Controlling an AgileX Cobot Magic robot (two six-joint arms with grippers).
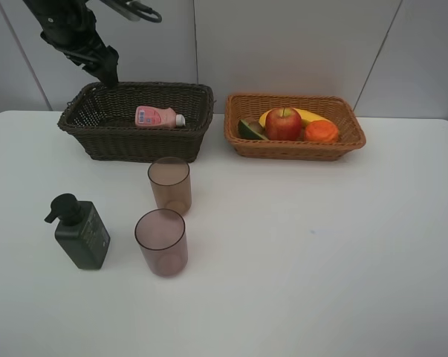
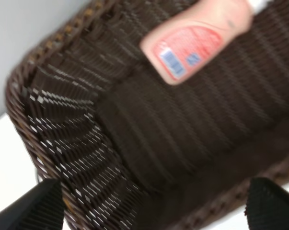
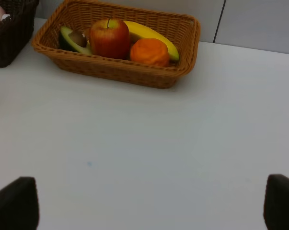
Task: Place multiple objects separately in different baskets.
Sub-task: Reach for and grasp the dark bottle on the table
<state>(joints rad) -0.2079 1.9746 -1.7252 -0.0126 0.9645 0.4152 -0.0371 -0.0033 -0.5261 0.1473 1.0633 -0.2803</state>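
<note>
The small pink bottle (image 1: 158,117) (image 2: 197,40) lies on its side in the dark brown basket (image 1: 86,132) (image 2: 149,143). My left gripper (image 1: 107,72) (image 2: 156,211) hangs open and empty over that basket's back left corner. The tan basket (image 1: 290,149) (image 3: 191,33) holds the apple (image 1: 283,123) (image 3: 109,38), banana (image 1: 313,116) (image 3: 146,32), orange (image 1: 322,131) (image 3: 150,51) and avocado half (image 1: 250,129) (image 3: 71,40). Two brownish cups (image 1: 169,184) (image 1: 161,242) and the dark green pump bottle (image 1: 80,232) stand on the table. My right gripper (image 3: 146,206) is open over bare table, out of the exterior view.
The white table (image 1: 320,253) stretches in front of both baskets, with a grey wall behind. In the right wrist view a corner of the dark basket (image 3: 10,33) shows beside the tan one.
</note>
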